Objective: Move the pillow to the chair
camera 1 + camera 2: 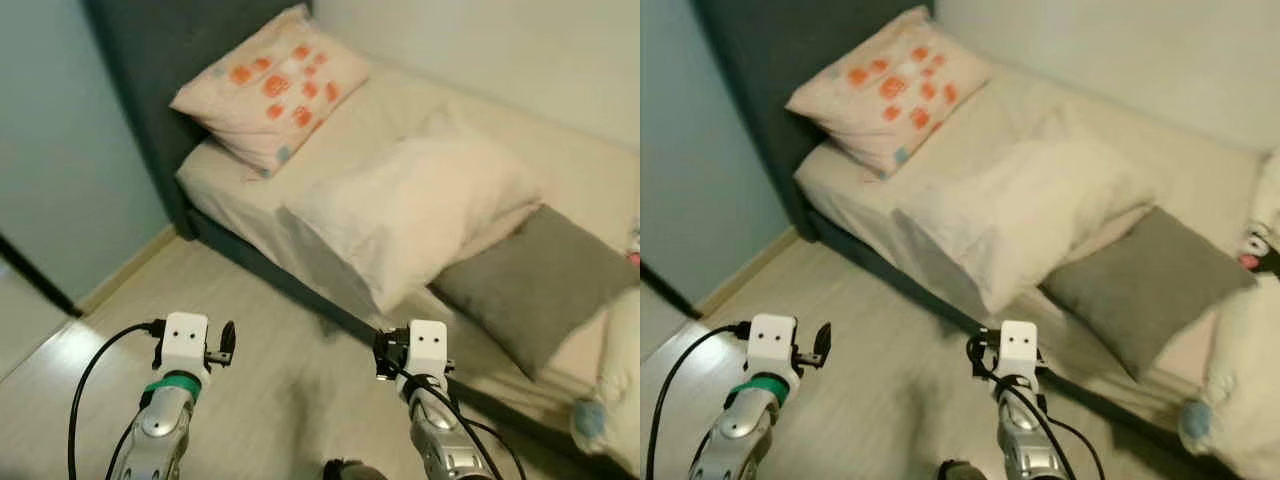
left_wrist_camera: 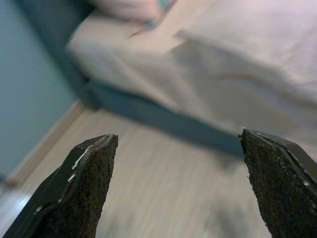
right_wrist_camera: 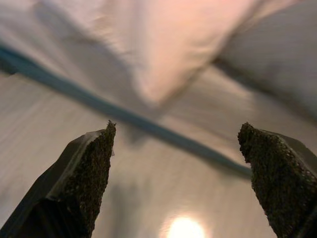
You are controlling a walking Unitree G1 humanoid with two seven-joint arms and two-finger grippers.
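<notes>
A large cream pillow (image 1: 410, 215) lies across the middle of the bed (image 1: 560, 180), its near corner hanging over the bed's front edge, between an orange-patterned pillow (image 1: 272, 85) propped at the dark headboard (image 1: 150, 60) and a grey cushion (image 1: 530, 280) just beside it. Both arms are raised over the pale wood floor (image 1: 260, 370) in front of the bed. The left pincer (image 2: 173, 163) and right pincer (image 3: 178, 163) each stand spread wide with nothing between the fingers, the right one apparently pointing toward the cream pillow's overhanging corner, though its view is blurred.
</notes>
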